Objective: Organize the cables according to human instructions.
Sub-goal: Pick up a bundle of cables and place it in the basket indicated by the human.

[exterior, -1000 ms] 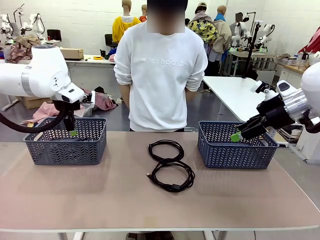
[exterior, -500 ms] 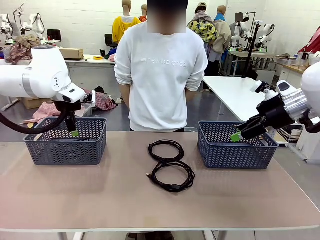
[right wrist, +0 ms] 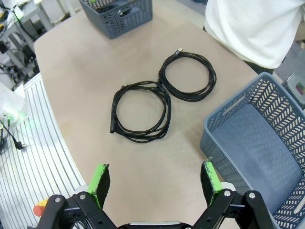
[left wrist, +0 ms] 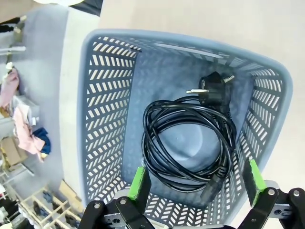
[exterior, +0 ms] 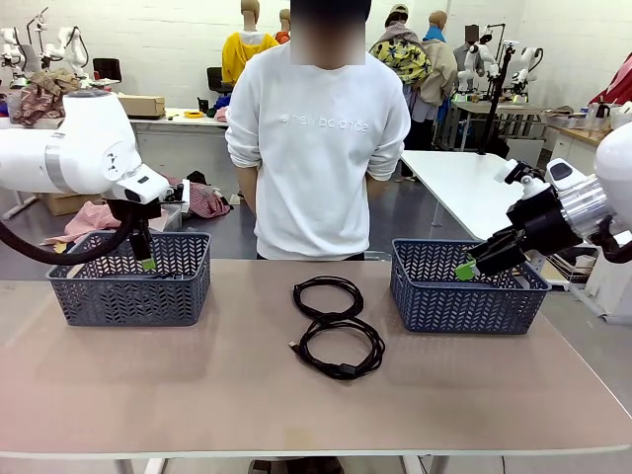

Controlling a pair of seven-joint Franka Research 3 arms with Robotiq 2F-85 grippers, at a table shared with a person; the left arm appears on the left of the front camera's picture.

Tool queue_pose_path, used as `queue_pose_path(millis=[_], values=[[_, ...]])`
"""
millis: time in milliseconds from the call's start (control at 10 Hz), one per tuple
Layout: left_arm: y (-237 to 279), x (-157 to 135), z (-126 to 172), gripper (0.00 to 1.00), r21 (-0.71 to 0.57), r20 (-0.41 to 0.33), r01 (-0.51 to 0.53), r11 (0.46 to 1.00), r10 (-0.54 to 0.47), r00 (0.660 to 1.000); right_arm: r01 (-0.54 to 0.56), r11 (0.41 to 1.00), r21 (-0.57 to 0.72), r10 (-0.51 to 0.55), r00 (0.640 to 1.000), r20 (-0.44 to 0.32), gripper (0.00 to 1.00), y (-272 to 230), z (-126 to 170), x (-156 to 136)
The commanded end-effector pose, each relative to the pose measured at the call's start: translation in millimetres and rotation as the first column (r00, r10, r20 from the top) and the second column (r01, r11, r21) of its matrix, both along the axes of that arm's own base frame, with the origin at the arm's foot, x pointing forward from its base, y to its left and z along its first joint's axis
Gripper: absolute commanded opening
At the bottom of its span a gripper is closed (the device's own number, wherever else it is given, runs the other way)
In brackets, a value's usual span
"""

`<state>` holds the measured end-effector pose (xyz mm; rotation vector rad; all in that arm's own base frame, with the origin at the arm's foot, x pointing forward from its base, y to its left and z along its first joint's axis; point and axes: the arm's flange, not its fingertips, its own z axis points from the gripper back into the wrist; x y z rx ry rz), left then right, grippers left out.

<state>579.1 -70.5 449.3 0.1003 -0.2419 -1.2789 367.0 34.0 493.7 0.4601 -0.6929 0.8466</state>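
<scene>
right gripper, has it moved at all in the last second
No. In the front view the right gripper sits at the same place against the right basket's rim as before.

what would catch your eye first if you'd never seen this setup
Two black cable coils lie side by side in the middle of the table, the far coil and the near coil. A grey basket stands at each end: the left basket holds a third cable under the open left gripper, and the open right gripper hangs by the right basket, whose floor looks bare.
</scene>
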Motion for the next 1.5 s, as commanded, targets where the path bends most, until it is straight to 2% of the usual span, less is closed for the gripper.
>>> queue_pose_path(millis=[0,300,600,1100,1400], values=[[0.0,0.0,0.0,1.00,0.000,0.000,0.000,1.000,0.000,1.000,-0.020,0.999,0.026,0.020,1.000,0.019,1.00,-0.6,-1.2,3.0],[-28.9,-37.6,3.0,1.00,-0.159,-0.015,0.035,0.987,-0.038,0.999,-0.020,0.999,0.026,0.020,1.000,0.019,1.00,-0.6,-1.2,3.0],[-52.3,-76.3,2.3,1.00,-0.226,-0.003,0.068,0.972,-0.071,0.997,-0.020,0.999,0.026,0.020,1.000,0.019,1.00,-0.6,-1.2,3.0],[-85.6,-136.1,-14.0,1.00,-0.301,0.007,0.149,0.942,-0.155,0.988,-0.020,0.999,0.026,0.020,1.000,0.019,1.00,-0.6,-1.2,3.0],[-98.1,-156.0,-25.9,1.00,-0.293,0.007,0.182,0.939,-0.188,0.982,-0.020,0.999,0.026,0.020,1.000,0.019,1.00,-0.6,-1.2,3.0]])
